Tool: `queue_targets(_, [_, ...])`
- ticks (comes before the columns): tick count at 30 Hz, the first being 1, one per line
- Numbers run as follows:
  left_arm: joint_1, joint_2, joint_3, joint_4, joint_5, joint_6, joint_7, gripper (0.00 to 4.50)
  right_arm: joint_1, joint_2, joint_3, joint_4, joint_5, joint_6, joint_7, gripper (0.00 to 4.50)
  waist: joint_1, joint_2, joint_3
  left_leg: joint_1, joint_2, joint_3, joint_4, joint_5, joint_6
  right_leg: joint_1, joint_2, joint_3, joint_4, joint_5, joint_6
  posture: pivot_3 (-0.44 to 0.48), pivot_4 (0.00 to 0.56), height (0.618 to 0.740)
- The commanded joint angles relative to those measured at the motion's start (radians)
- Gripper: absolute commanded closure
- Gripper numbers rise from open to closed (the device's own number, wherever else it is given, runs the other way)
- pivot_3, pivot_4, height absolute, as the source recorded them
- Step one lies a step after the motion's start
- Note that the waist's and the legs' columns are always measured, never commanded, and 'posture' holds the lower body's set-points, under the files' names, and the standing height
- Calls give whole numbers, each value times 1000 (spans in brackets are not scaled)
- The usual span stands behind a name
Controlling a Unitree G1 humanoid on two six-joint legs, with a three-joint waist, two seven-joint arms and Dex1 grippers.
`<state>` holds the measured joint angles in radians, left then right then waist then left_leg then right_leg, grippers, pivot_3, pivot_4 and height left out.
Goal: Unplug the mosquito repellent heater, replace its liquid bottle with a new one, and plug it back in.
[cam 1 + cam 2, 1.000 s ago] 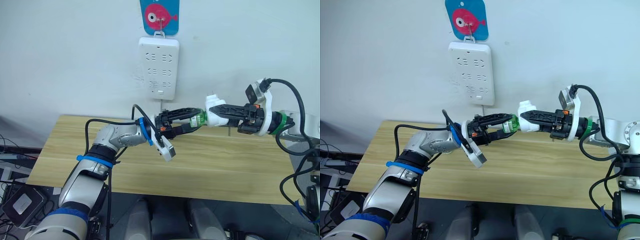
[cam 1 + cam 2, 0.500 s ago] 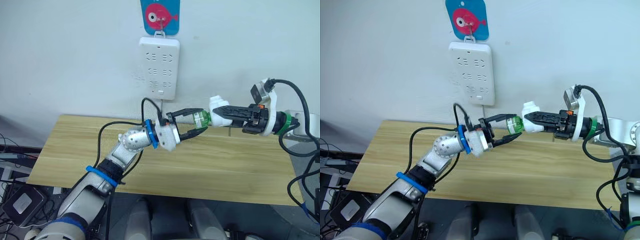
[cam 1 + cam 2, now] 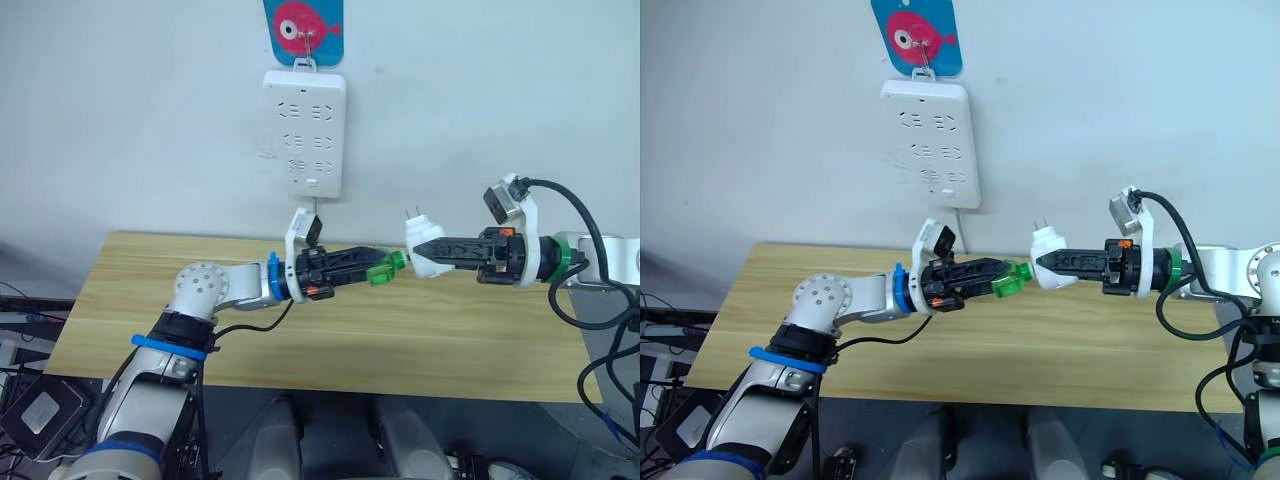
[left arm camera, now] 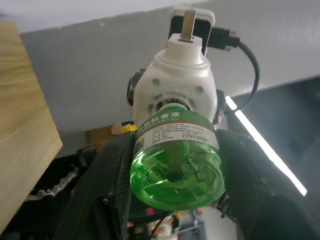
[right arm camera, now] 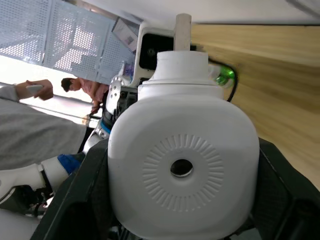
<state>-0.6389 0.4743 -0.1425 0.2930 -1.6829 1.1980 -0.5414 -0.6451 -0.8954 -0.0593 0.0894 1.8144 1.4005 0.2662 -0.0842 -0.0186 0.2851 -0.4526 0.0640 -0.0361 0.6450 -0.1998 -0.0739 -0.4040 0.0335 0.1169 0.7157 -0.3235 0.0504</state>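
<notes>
Since earlier: left gripper (image 3: 372,266) rolled over, now clamped on small green clear-plastic liquid bottle (image 3: 381,270).
Head views: right gripper (image 3: 1056,262) pinches small white rounded plastic heater (image 3: 1046,246) in mid-air, above the wooden table's (image 3: 150,290) far edge.
Left wrist: bottle neck just short of heater's socket.
Right wrist: heater's face hole (image 5: 181,168) visible.
Handling: light, rigid, slippery; grip bottle's body.

green bottle (image 3: 380,272), white heater (image 3: 424,246)

One mosquito repellent heater (image 3: 422,248) and one green liquid bottle (image 3: 380,270), each held by one gripper, so two grippers: left gripper (image 3: 372,266), right gripper (image 3: 428,249). One white power strip (image 3: 304,132) at 12 o'clock, one fish hook card (image 3: 304,22) above it. One wooden table (image 3: 420,345).
</notes>
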Motion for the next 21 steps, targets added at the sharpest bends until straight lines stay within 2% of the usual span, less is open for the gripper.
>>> queue_targets(1, [5, -11, 80, -18, -15, 53, 21, 2293, -3, -15, -31, -3, -3, -2, 22, 1365, 2, -2, 2, 0, 0, 0, 0, 0, 0, 0, 0, 0, 0, 0, 0, -97, 307, 740])
queue_targets(6, [32, -11, 136, -47, 16, 98, 36, 2293, -6, -14, -43, 26, -27, -9, 27, 1365, 3, -2, 2, 0, 0, 2, 0, 0, 0, 0, -1, 1, 0, 0, 0, -94, 308, 740])
queue_targets(10, [78, 29, 168, -121, 44, 147, 9, 2293, -15, -20, -60, 90, -123, -20, 27, 1365, 4, -2, 3, 0, 0, 2, 0, 0, 0, 0, -1, 1, -1, 0, 0, -83, 309, 740])
queue_targets(13, [135, 72, 200, -185, 67, 160, 5, 2293, -26, -43, -3, 132, -392, -86, 14, 1365, 3, -2, 4, 0, 0, 3, 0, 0, 0, 0, -1, 2, -1, 0, 0, -73, 311, 740])
queue_targets(18, [189, 85, 247, -246, 78, 141, 25, 2293, 61, -150, 297, 56, -974, -351, 102, 1365, 12, -1, 4, 0, 0, 4, -1, 0, 0, -1, -1, 2, -2, -2, 4, -45, 308, 740])
queue_targets(21, [205, 70, 262, -279, 87, 122, 42, 2293, 107, -145, 321, 83, -1146, -422, 84, 1365, 25, 0, 6, 0, 0, 5, -1, 0, -1, -1, -1, 3, -2, -2, 4, -33, 306, 740])
